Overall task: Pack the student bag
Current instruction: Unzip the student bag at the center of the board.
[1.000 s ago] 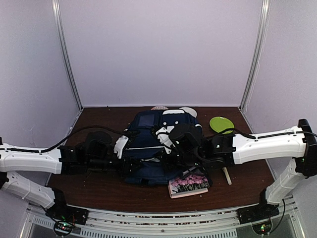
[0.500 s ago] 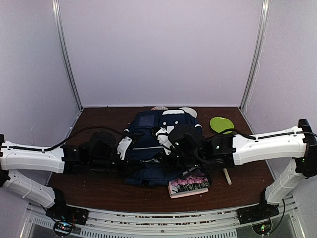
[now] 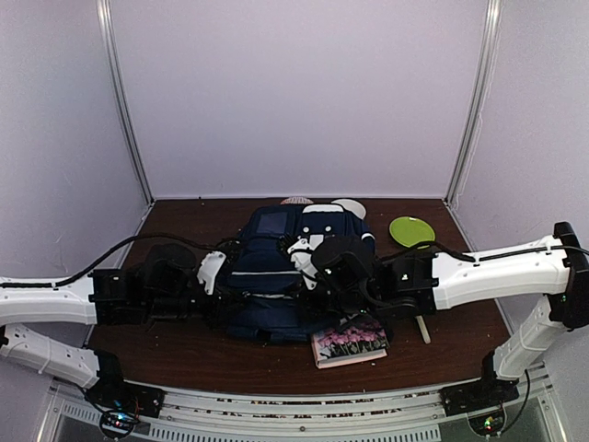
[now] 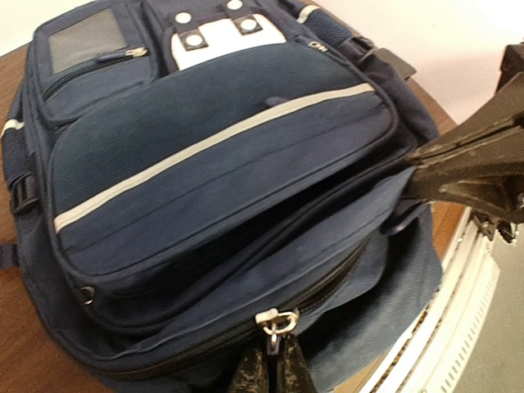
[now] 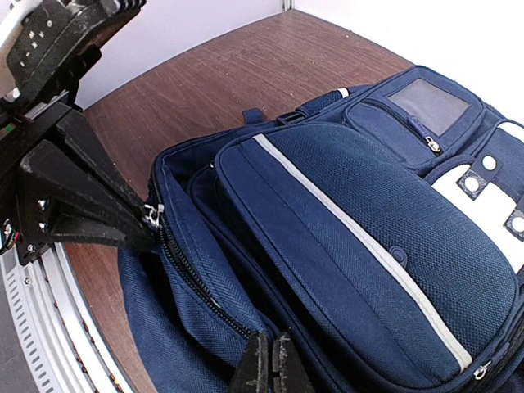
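Observation:
The navy student bag point(image 3: 276, 276) lies front up in the middle of the table, its white stripe point(image 4: 205, 143) running across the front pocket. My left gripper point(image 4: 275, 360) is shut on the silver zipper pull point(image 4: 277, 321) of the main compartment, at the bag's left near edge point(image 3: 221, 281). In the right wrist view that pull point(image 5: 152, 217) shows at the tip of the left fingers. My right gripper point(image 5: 271, 360) is shut on the bag's fabric beside the zipper track point(image 5: 201, 286), on the bag's right side point(image 3: 317, 290). The zipper between the two grippers is open.
A book with pink flowers on its cover point(image 3: 350, 343) lies just right of the bag's near corner. A green disc point(image 3: 411, 229) sits at the back right, a wooden stick point(image 3: 421, 327) under the right arm. White round things point(image 3: 350, 206) peek out behind the bag.
The left jaws have closed on the zipper pull, and the left arm has then drawn back to the left. The right gripper has stayed shut on the bag.

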`<state>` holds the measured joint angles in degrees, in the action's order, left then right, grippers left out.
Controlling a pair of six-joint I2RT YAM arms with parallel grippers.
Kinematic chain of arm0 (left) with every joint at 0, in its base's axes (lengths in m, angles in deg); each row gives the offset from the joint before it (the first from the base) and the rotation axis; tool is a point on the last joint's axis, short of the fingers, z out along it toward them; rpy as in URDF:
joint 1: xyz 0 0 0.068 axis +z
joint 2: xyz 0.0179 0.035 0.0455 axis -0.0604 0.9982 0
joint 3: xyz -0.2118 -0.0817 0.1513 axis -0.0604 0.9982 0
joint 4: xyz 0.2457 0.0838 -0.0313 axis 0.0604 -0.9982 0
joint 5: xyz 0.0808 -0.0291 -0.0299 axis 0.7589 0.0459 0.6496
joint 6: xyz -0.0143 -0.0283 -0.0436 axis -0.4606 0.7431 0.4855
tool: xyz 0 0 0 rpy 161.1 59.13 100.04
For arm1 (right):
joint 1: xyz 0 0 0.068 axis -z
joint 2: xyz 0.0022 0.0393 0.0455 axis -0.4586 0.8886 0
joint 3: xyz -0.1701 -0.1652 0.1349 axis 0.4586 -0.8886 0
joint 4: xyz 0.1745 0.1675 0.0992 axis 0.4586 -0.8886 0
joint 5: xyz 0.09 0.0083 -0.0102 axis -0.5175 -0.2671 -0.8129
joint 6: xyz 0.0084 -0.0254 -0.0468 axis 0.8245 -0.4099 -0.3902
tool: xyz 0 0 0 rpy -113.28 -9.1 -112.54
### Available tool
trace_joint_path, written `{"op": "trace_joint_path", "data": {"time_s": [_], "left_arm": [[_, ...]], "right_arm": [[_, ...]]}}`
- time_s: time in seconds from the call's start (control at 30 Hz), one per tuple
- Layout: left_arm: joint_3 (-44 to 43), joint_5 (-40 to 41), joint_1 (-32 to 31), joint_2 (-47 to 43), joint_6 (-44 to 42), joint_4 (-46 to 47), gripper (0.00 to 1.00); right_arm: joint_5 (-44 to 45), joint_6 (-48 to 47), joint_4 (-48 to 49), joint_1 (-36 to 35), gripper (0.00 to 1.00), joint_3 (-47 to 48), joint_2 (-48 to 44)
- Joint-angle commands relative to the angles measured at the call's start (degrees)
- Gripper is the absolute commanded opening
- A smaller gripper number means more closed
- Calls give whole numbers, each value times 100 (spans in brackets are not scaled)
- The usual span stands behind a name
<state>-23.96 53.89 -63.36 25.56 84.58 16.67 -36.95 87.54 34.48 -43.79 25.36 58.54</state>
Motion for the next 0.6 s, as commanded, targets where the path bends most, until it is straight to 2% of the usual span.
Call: {"op": "trace_joint_path", "data": {"time_s": [0.0, 0.3, 0.57], "left_arm": [[168, 758, 39, -161, 177, -465, 0], [413, 1192, 270, -214, 639, -781, 0], [859, 973, 705, -720, 790, -524, 0]], "right_arm": [[189, -61, 87, -28, 0, -105, -280], [25, -227, 30, -27, 0, -247, -449], [-143, -341, 25, -28, 0, -592, -803]]}}
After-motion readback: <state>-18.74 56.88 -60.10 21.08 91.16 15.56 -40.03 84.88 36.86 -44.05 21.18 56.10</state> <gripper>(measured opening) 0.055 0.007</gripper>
